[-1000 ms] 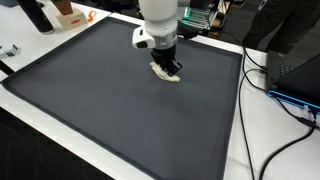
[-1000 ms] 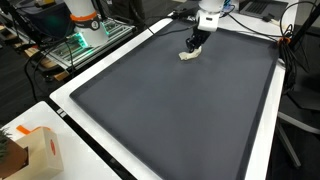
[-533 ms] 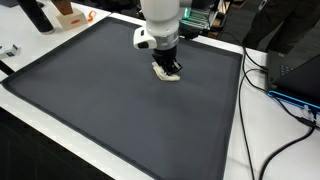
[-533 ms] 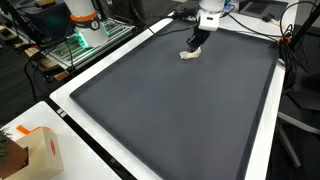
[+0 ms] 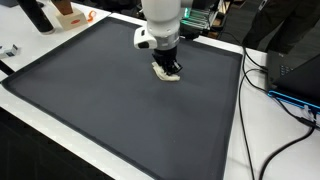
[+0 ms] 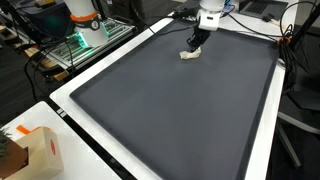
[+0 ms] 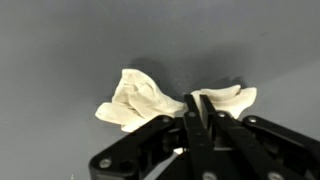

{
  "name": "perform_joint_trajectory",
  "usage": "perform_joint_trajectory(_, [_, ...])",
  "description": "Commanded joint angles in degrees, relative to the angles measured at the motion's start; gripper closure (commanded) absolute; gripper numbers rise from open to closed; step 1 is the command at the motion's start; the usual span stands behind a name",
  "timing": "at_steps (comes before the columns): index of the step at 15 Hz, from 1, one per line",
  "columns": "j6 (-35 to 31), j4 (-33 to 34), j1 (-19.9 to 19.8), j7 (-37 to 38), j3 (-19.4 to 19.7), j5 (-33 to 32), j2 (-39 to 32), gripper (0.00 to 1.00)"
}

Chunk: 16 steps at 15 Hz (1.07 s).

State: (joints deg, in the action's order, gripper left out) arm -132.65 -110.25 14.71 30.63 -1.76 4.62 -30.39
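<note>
Gripper (image 7: 200,108): black two-finger tool on the white robot arm (image 5: 161,18), pointed straight down. In the wrist view the two fingers (image 7: 190,120) stand close together with a narrow gap between them, and a fold of material is pinched at the tips. State: clamped narrow on the material.

Held item: a small crumpled cream-white cloth or paper wad (image 7: 140,100). The wrist view shows it spreading to both sides of the closed fingertips, with the larger lobe on one side and a smaller lobe (image 7: 228,98) on the other. In both exterior views (image 5: 170,76) (image 6: 187,56) the wad lies low against the surface directly under the gripper (image 5: 172,68) (image 6: 195,44). Whether it rests on the surface or is slightly raised cannot be told.

Surface: a large dark grey rectangular mat (image 5: 100,100) (image 6: 170,110) with a raised rim. The wad sits on the mat's far portion, near its far edge and well clear of the mat's middle.

Surroundings: the mat lies on a white tabletop (image 5: 262,130) that shows as a border around it. Black cables (image 5: 262,68) run over the tabletop just beside one long edge of the mat. A pale box (image 6: 38,152) with a red mark stands off a near corner of the mat, well apart from the gripper.
</note>
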Motion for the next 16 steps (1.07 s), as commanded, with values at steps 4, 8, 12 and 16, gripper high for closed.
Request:
perform_joint_trajectory(4, [0.48, 0.12, 2.40, 5.33, 2.01, -4.21, -0.39, 0.59])
perform_joint_trajectory(8, [1.19, -0.19, 2.18, 6.72, 1.77, -5.12, 0.48, 0.31])
perform_joint_trajectory(12, [2.46, -0.36, 1.50, 6.44, 1.05, -3.99, 1.40, 0.01])
perform_joint_trajectory(16, [3.82, -0.42, 1.50, 6.82, 1.04, -4.13, 2.59, 0.00])
